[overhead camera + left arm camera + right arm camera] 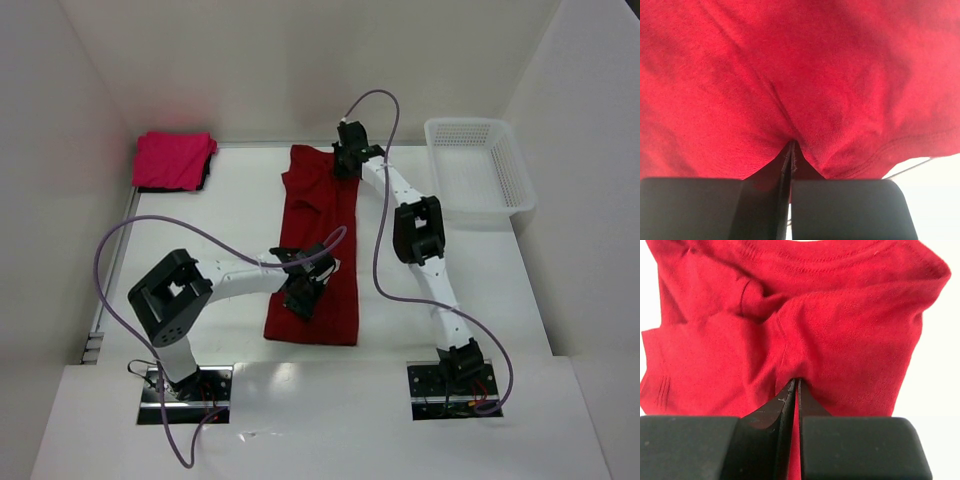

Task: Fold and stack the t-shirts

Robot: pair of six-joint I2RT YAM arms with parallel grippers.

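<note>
My left gripper: jaws pressed together, pinching a small pucker of red cloth at the tips. It sits on the near left part of the crimson t-shirt, close to the hem.
My right gripper: jaws closed on a gathered fold of the same shirt at its far end. My wrist camera shows the ribbed collar just beyond the pinch.
Crimson t-shirt: lies in the middle of the table as a long strip running from near to far. The near half is flat. The far end is bunched and creased around my right fingers, with a short sleeve folded in on the left.
Magenta t-shirt: a folded bundle in the far left corner of the table, well apart from the crimson one, touched by neither arm.
White mesh basket: stands at the far right edge of the table, beside my right arm, apart from both shirts.
My arms: the left reaches in from the left with a bent elbow; the right stretches straight toward the far edge.
</note>
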